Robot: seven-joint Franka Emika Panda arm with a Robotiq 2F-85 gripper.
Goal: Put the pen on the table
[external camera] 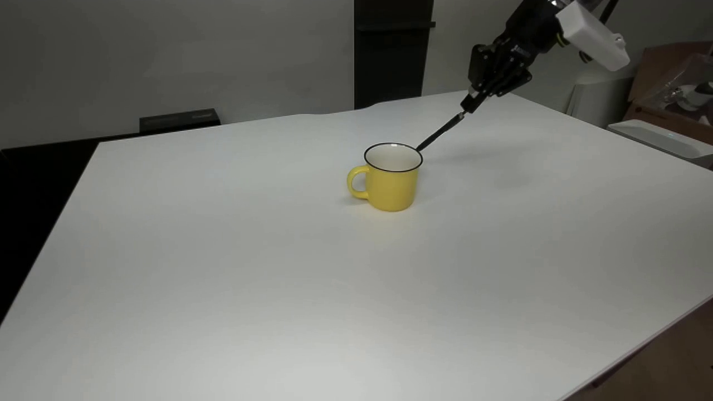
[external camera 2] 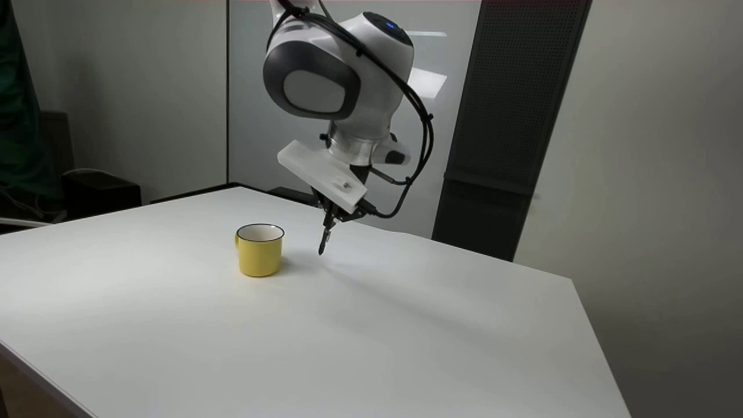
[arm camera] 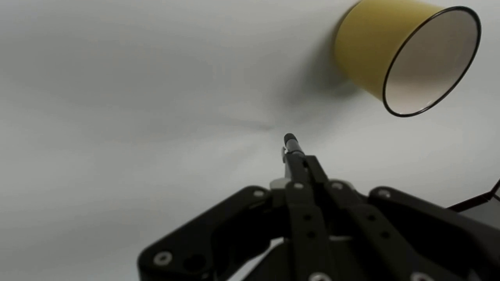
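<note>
The dark, thin pen (external camera: 441, 132) slants down from my gripper (external camera: 473, 102) in an exterior view, its lower end meeting the mug's rim line from behind. In an exterior view the pen (external camera 2: 323, 241) hangs beside the mug, apart from it, just below my gripper (external camera 2: 329, 222). In the wrist view the pen's grey end with dark tip (arm camera: 292, 143) sticks out past the closed fingertips (arm camera: 306, 159); the rest is hidden by the fingers. My gripper is shut on the pen. The pen tip appears slightly above the white table (external camera: 267, 267), with its shadow (external camera 2: 348, 276) close by.
A yellow mug (external camera: 391, 186) with a black rim stands upright on the table near the pen, its handle on the side away from the gripper. It also shows in an exterior view (external camera 2: 259, 255) and at upper right in the wrist view (arm camera: 367, 47).
</note>
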